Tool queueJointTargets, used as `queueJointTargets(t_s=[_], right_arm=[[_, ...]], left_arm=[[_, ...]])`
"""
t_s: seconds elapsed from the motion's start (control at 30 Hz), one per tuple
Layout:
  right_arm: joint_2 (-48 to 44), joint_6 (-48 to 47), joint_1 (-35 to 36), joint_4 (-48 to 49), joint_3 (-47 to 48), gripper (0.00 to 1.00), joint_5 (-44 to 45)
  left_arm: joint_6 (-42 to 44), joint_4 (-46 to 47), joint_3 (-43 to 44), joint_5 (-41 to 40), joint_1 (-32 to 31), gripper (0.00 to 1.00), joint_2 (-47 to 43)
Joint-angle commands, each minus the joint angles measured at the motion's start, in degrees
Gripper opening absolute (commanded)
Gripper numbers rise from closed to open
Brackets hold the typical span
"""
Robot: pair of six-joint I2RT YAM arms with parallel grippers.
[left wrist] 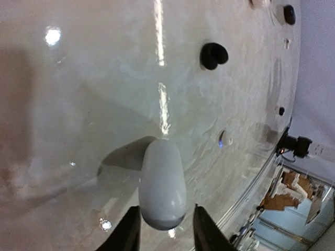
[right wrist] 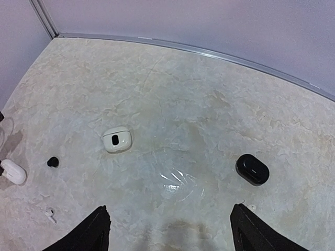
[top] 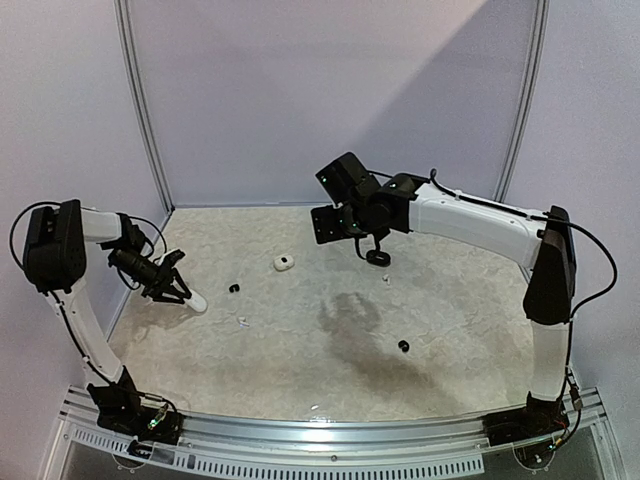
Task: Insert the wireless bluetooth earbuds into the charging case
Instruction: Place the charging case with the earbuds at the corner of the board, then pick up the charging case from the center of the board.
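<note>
- Left claw (left wrist: 166,208): narrow, its fingers flanking the near end of the closed white case (left wrist: 162,180). I cannot tell whether they press on it or merely stand beside it.
- Right claw (right wrist: 170,207): wide and holding nothing. It hangs above the far middle of the counter (top: 450,340).
- The closed case lies tilted at the left, its near end raised, with its long axis running straight out from the left claw.
- Second white case (right wrist: 117,139): lid shut, with one dark oval mark showing. It lies at the middle, left of the right claw.
- Black case (right wrist: 252,169): a shut oval, nearly under the right claw.
- Black bud (left wrist: 213,55): tiny, glossy and rounded. It lies just right of the closed case and well apart from the second white one, so the left arm is nearer.
- White bud (right wrist: 51,213): tiny and pale against the counter. It lies a little nearer than the black bud, again on the left arm's side.
- Second black bud (top: 403,346): lies alone at the near right, closer to the right arm.
</note>
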Motion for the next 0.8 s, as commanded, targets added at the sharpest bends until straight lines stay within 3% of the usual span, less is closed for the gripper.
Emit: queueJointTargets(t_s=[0.0,0.13,0.23,0.27,0.33,0.77], right_arm=[[2.23,0.06,-0.19,-0.35,3.15,0.81,1.93],[3.54,-0.41,-0.19,-0.08,5.17,0.82,1.69],[4.02,-0.72,-0.16,0.25,5.66,0.83,1.78],[4.03,-0.80,-0.12,0.38,5.62,0.83,1.87],[3.99,-1.51,-0.16,0.63,5.87,0.84,1.99],[2.84,-9.74,-0.26,2.17,5.81,0.99,1.78]], left_arm=[[0.41,-0.68,0.18,-0.82,1.09,0.45,-0.21],[-0.41,0.20,-0.16,-2.06,1.09,0.73,-0.41],[-1.39,1.03,-0.04,-4.62,1.10,0.81,-1.68],[-1.53,1.25,-0.04,-5.50,1.09,0.90,-2.33],[-1.89,1.64,-0.19,-7.32,1.09,0.99,-3.77],[3.51,-3.04,2.78,-11.68,1.13,0.99,-14.47]])
